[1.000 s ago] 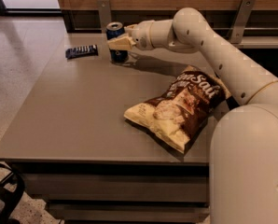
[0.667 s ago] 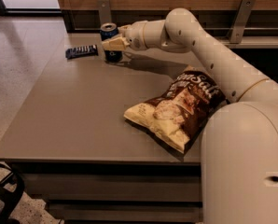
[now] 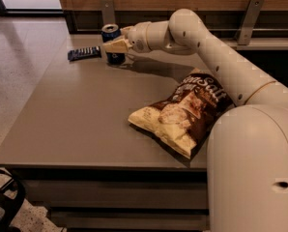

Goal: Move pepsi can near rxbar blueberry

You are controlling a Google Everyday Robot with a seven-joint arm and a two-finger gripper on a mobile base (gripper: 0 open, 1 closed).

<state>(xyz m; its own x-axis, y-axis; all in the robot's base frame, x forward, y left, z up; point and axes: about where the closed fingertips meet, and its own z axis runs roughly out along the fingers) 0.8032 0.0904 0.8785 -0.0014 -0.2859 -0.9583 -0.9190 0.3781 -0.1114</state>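
The pepsi can [image 3: 110, 33], dark blue with a silver top, stands upright at the far left of the grey table [image 3: 86, 120]. My gripper [image 3: 112, 47] reaches in from the right and is half open at the can's middle. One cream finger [image 3: 117, 45] crosses the can's front. The rxbar blueberry [image 3: 84, 53], a flat dark blue wrapper, lies on the table just left of the can, with a small gap between them. The can's base touches the table.
A large brown-and-yellow chip bag [image 3: 182, 115] lies on the table's right half, under my arm [image 3: 216, 52]. A wooden wall with metal brackets [image 3: 107, 9] runs behind the table. The table's left edge drops to a tiled floor.
My gripper has moved left and the pepsi can has shifted left too. The can now sits closer to the rxbar blueberry. The chip bag has not moved.
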